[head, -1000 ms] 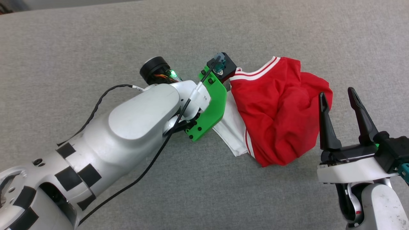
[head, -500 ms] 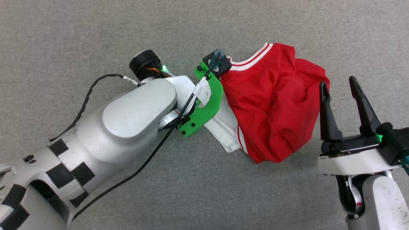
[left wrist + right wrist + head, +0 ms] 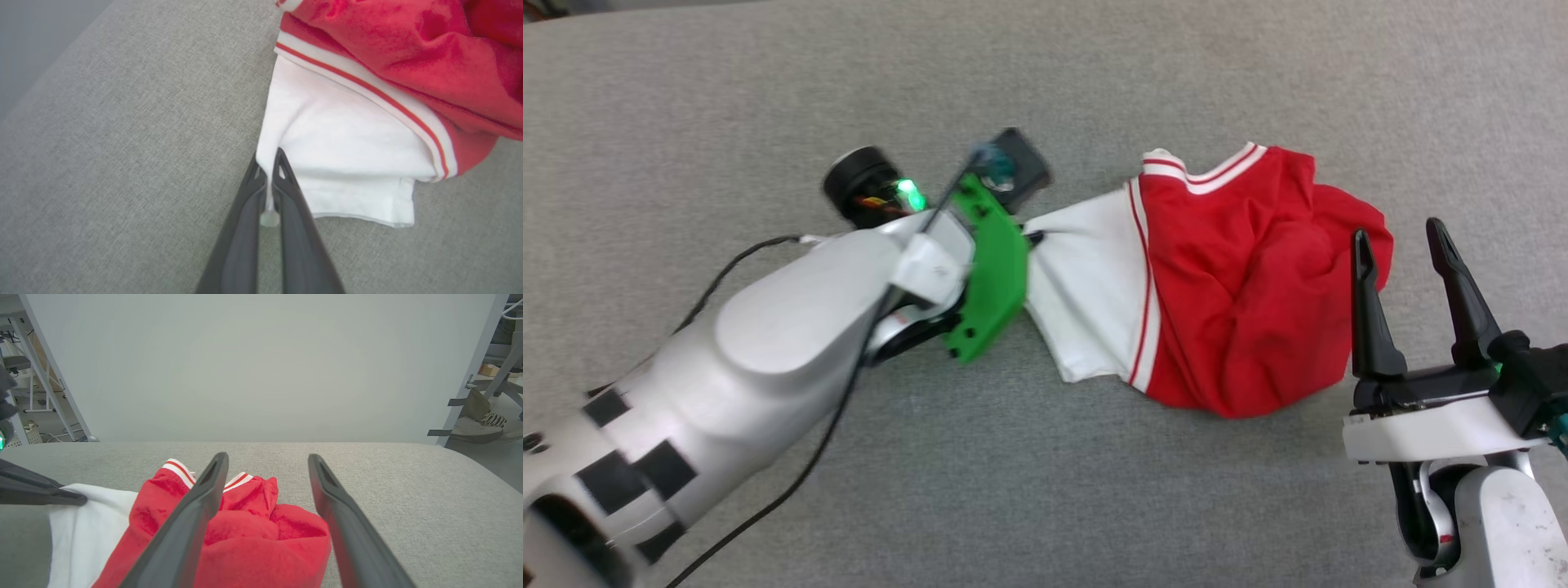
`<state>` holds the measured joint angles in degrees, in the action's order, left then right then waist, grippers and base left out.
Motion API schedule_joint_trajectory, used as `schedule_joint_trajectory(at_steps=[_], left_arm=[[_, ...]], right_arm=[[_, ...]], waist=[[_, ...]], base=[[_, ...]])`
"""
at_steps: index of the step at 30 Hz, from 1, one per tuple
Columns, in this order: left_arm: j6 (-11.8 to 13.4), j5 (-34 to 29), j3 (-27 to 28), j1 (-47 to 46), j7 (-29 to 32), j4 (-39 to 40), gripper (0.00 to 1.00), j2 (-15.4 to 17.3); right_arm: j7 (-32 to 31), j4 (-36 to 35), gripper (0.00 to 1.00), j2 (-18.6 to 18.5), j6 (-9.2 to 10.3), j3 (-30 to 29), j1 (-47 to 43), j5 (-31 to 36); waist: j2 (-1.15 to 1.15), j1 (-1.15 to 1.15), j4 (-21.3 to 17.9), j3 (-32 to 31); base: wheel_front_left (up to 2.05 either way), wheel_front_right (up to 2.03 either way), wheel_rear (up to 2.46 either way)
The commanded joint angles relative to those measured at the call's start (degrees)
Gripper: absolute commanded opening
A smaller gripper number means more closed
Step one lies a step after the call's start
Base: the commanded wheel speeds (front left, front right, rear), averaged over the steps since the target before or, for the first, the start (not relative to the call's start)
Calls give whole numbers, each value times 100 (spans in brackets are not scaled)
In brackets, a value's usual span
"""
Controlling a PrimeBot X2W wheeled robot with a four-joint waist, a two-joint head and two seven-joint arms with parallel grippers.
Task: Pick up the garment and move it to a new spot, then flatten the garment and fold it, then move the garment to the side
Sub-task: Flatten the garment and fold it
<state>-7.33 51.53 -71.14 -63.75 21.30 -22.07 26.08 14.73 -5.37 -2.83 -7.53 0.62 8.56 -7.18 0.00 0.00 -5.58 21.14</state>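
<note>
1. My left gripper (image 3: 268, 163) pinches the red jersey's (image 3: 1241, 302) white sleeve (image 3: 327, 143).
2. The red jersey lies bunched on the gray cushion (image 3: 1045, 73), at that gripper's 3 o'clock.
3. My right gripper (image 3: 1398, 237) is spread wide and empty, at the red jersey's 3 o'clock.

The left gripper (image 3: 1033, 238), blurred, seems to pinch the red jersey (image 3: 1241, 278) by its white sleeve (image 3: 1086, 302); the right gripper (image 3: 1395, 227) gapes just beside it.
</note>
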Motion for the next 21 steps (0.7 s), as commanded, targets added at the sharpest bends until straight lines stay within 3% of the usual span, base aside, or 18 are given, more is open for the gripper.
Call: schedule_joint_trajectory(at_steps=[1,7,13,21], left_arm=[[-14,53,53,220,-137,17,0,221],[254,432,322,943,-586,298,0,950],[728,789,601,1692,-1022,490,0,1667],[1175,1453,894,2690,-1481,443,0,2217]], right_arm=[[27,19,100,-5,4,-10,-87,58],[27,26,100,-5,4,-72,-272,111],[27,34,100,-5,4,-87,-365,169],[27,78,100,-5,4,-153,-511,188]], waist=[[0,0,311,-315],[0,0,556,-509],[0,0,674,-605],[0,0,732,-719]], base=[[0,0,0],[0,0,0],[0,0,0],[0,0,0]])
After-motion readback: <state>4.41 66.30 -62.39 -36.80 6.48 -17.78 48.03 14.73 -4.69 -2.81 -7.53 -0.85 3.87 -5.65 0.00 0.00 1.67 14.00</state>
